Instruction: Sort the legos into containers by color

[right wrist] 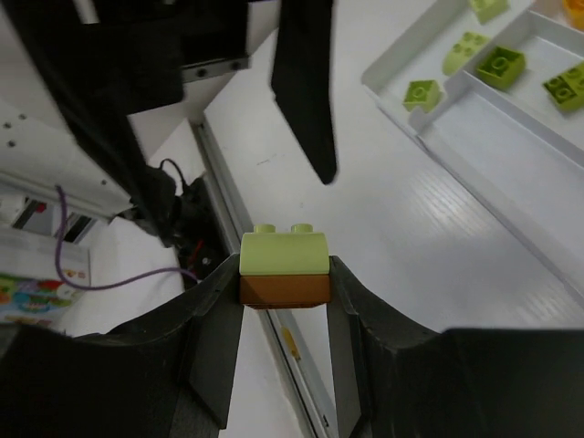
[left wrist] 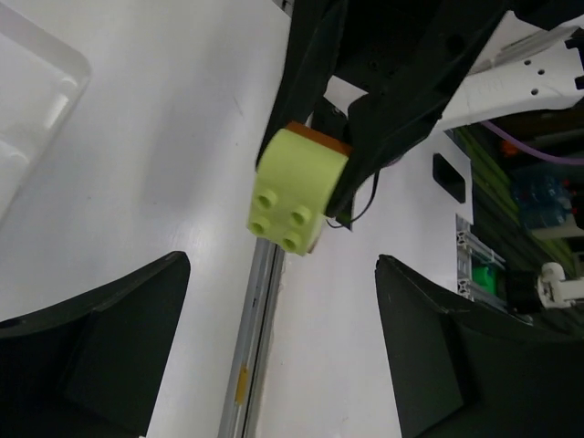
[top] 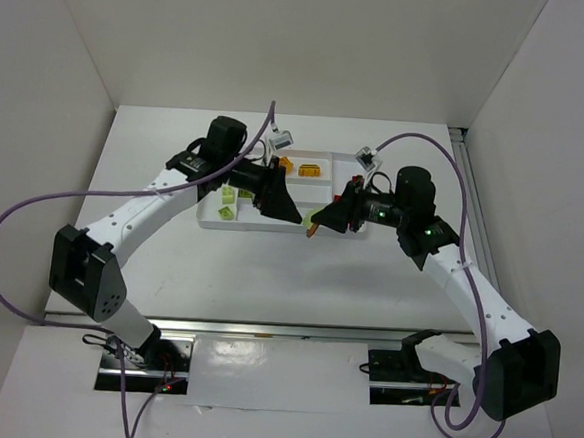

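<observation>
The right gripper [right wrist: 284,274] clamps a small light-green-on-orange plastic brick stack [right wrist: 284,260] near the white divided tray [right wrist: 493,128]. Likely light, rigid and slick-sided, it suits the wide-spread left gripper [left wrist: 281,263] pinching its green half.

Both arms folded inward, grippers nose to nose

The left arm [top: 137,213] and right arm [top: 473,287] bend at the elbow so the wrists face each other. The left gripper [left wrist: 283,360] has its jaws spread wide, nothing touching either finger. The right gripper [right wrist: 285,274] is pinched tight on a lego stack [right wrist: 284,260], right between its fingertips.
</observation>
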Controlling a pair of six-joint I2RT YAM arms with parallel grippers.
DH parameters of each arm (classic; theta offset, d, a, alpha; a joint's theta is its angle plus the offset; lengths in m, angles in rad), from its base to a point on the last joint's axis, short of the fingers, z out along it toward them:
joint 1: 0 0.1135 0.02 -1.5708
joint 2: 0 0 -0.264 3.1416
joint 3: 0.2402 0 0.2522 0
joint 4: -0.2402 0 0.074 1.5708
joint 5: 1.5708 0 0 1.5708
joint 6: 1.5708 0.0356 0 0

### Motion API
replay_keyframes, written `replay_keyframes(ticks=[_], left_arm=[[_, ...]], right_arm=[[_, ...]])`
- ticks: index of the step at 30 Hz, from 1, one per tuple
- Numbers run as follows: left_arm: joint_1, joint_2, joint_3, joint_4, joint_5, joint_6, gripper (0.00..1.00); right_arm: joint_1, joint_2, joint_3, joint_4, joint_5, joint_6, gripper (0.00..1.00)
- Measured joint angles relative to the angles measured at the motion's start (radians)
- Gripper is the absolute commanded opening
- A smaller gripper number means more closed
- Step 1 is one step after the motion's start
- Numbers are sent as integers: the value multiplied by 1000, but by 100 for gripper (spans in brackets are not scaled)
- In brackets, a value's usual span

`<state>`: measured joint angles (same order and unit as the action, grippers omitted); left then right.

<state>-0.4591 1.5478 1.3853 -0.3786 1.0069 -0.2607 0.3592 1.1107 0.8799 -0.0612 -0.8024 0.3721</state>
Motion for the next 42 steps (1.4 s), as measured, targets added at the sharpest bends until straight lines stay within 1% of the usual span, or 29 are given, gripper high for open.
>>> replay_keyframes(ticks=[3, 4, 5, 6, 7, 12, 13, 19, 20, 25, 28, 29, 31, 32, 33, 35, 36, 37, 41, 42], left_arm=[[-6, 30, 0, 1, 50, 18, 92], [-8, 36, 1, 2, 63, 24, 91], [-11, 40, 2, 2, 74, 27, 86], [-14, 41, 2, 5, 80, 28, 86], [-17, 41, 2, 7, 87, 32, 84], [-31, 41, 5, 37, 124, 48, 84], [-34, 41, 5, 42, 127, 48, 82], [-48, 41, 5, 52, 154, 48, 83], [-53, 41, 6, 52, 157, 48, 82], [-83, 42, 12, 66, 166, 44, 69], [-93, 42, 12, 69, 167, 45, 57], [-94, 43, 12, 71, 167, 45, 45], [-90, 47, 12, 74, 167, 48, 37], [-90, 48, 12, 77, 171, 51, 30], [-90, 48, 12, 81, 171, 49, 16], [-89, 48, 12, 81, 170, 47, 6], [-89, 48, 12, 82, 170, 47, 0], [-89, 48, 12, 82, 170, 47, 0], [-85, 48, 12, 84, 175, 47, 0], [-84, 48, 12, 83, 177, 47, 0]], right_arm=[[0, -5, 1, 32, -74, 1, 17], [0, -6, 1, 44, -97, 2, 17], [0, -7, 1, 55, -116, 4, 17], [0, -7, 1, 63, -134, 5, 17], [0, -7, 1, 71, -150, 8, 17], [0, -7, 1, 87, -184, 14, 17], [0, -7, 1, 91, -187, 17, 17], [0, -5, 1, 111, -191, 34, 17], [0, -4, 1, 115, -191, 35, 17], [0, 10, 1, 132, -193, 45, 17], [0, 15, 1, 136, -205, 58, 17], [0, 15, 1, 140, -206, 58, 17], [0, 15, 1, 148, -215, 66, 17], [0, 15, 1, 149, -218, 67, 17], [0, 15, 1, 150, -217, 68, 17], [0, 16, 1, 150, -216, 69, 17], [0, 16, 1, 150, -215, 69, 19], [0, 16, 1, 150, -214, 69, 20], [0, 16, 1, 153, -208, 76, 41], [0, 16, 1, 154, -208, 77, 45]])
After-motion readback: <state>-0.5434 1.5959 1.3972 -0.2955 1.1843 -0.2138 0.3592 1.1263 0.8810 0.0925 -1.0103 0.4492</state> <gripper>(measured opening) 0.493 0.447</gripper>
